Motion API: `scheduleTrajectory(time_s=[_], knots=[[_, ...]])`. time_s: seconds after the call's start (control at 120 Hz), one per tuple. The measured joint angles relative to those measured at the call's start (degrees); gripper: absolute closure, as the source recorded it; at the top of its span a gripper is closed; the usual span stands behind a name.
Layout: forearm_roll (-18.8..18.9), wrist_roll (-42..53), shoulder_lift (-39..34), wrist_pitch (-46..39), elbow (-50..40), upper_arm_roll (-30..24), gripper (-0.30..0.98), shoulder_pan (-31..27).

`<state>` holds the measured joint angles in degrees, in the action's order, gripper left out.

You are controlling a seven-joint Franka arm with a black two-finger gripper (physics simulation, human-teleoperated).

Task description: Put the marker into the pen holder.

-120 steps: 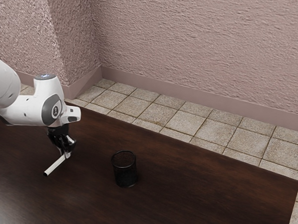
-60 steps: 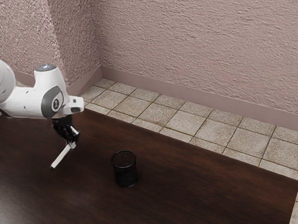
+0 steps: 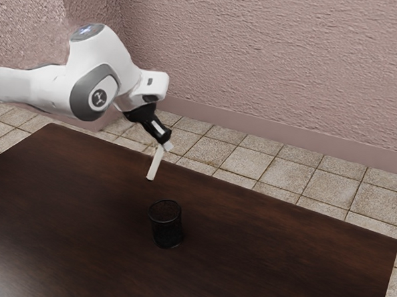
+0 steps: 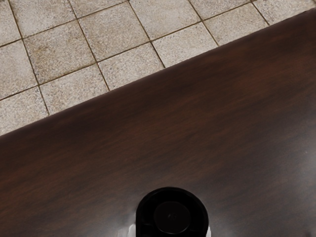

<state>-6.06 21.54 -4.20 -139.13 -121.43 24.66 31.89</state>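
White and tilted, the marker hangs pinched in our claw above the desk, so we do best to center its lower end over the pen holder, straighten it, then lower gently before letting go.

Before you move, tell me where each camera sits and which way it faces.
Exterior view: beside my arm, looking down across the table to the wall; it shows my arm and hand holding the marker.
Wrist view: on my hand, looking down at the table and floor; a round black thing at its lower edge, pale slivers beside it too small to identify.
Shared: table and tiled floor.
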Motion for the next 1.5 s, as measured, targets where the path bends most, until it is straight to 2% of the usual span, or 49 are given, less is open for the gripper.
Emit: scheduleTrajectory(time_s=[0.1,0.308,0.442,0.733,0.9,0.942,1.058,1.367,1.5], knots=[[-1.37,-0.40,0.22,-0.09,0.07,0.00,0.79,3.23],[-2.77,-1.08,4.40,-2.65,0.00,-0.88,0.79,1.09],[-3.92,-1.42,6.67,-4.22,-0.01,0.44,0.79,2.49],[-5.12,-1.96,6.56,-5.50,-1.42,0.45,0.79,8.01],[-5.21,-2.08,4.17,-5.60,-2.56,1.49,0.79,8.23],[-5.16,-2.10,3.04,-5.60,-3.53,-0.16,0.79,6.33],[-4.95,-2.15,1.66,-5.59,-6.05,-0.14,0.79,5.22],[-4.67,-2.21,3.31,-6.13,-7.47,-0.34,0.78,4.14],[-4.60,-2.29,4.18,-6.54,-7.71,-2.43,0.77,2.43]])
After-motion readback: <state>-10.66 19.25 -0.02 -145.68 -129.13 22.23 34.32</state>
